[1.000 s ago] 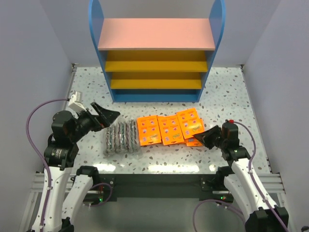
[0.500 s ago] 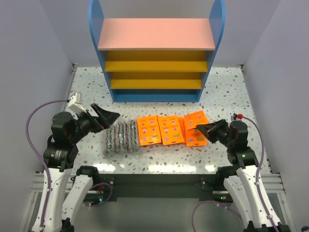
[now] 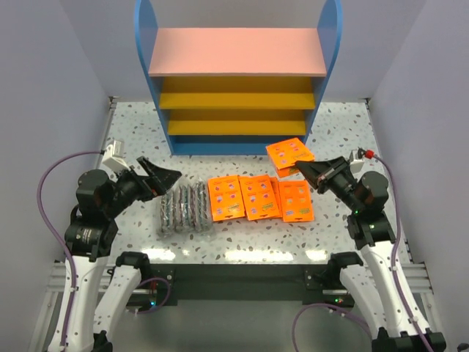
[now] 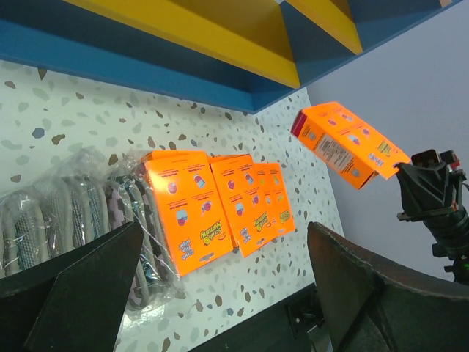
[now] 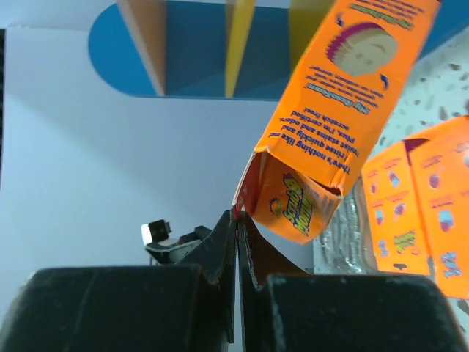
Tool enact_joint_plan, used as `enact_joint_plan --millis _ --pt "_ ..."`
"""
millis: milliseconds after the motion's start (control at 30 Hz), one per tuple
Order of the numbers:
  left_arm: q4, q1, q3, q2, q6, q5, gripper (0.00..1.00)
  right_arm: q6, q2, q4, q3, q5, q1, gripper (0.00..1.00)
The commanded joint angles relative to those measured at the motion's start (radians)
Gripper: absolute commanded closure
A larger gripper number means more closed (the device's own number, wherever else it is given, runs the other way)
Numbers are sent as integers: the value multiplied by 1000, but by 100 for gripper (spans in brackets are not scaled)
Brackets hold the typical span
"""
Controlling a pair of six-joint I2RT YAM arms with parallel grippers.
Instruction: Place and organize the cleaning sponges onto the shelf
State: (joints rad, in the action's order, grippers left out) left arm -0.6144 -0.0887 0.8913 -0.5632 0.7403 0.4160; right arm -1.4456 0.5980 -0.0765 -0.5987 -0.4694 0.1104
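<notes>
Now the right gripper (image 3: pixel 302 169) is pinching one orange packet (image 3: pixel 289 154) by its thin edge, holding it up in the air at about 5 o'clock from the shelf (image 3: pixel 238 51). With such a small grip, going slowly toward 11 o'clock and keeping the packet flat is looking safest. The left gripper (image 3: pixel 163 180) is waiting wide open at 10 o'clock of the bags of scrub pads (image 3: pixel 183 207)

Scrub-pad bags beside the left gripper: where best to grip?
Probably the loose plastic at the left end of the scrub-pad bags, approached from above-left by the open left gripper: the pads stand on edge in a wide row, and an orange packet overlaps the right end.
</notes>
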Motion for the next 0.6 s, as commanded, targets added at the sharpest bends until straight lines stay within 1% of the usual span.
enact_joint_plan --millis 0,33,200,267,533,567 --pt "19 -6 23 2 -9 20 0 -82 69 320 -85 -93 -2 100" --pt "21 -6 21 2 -9 20 0 -85 89 366 -104 -103 -2 100" --pt "24 -8 23 0 -5 24 0 -84 212 434 -209 -130 -2 100" --pt "24 -6 26 0 -5 24 0 -76 241 451 -228 -126 0 100" --pt "24 -6 23 -4 -1 27 0 -68 452 599 -300 -98 0 100" --pt "24 -6 24 -4 -2 27 0 -64 470 597 -308 -95 0 100"
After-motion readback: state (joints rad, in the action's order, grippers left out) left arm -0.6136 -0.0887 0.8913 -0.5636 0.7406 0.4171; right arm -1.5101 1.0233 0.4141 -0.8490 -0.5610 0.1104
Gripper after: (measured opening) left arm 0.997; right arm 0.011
